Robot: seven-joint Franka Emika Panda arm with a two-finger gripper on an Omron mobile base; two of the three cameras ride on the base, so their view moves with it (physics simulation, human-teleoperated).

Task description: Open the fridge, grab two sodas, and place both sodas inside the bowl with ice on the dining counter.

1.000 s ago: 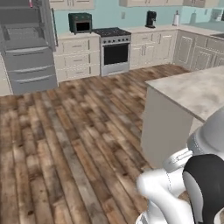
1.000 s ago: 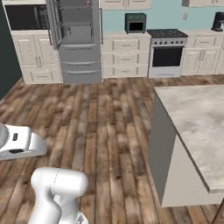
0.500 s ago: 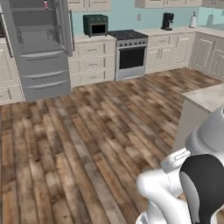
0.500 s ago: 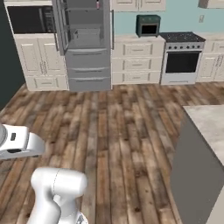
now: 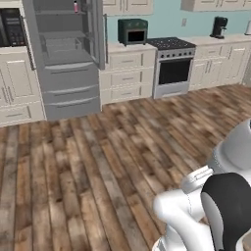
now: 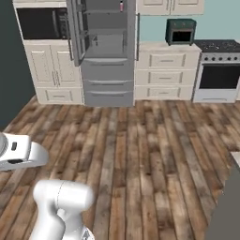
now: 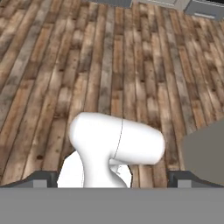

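Across the wood floor point(image 5: 98, 162): fridge point(image 6: 107, 51), doors open, pink soda point(image 6: 121, 6) on top shelf. End effector point(image 7: 112, 177) spread wide, empty. Step: approach fridge. Next: drive close, reach for soda.

One fridge point(image 5: 66, 59), one soda point(image 5: 76, 6), one stove point(image 5: 171, 66).
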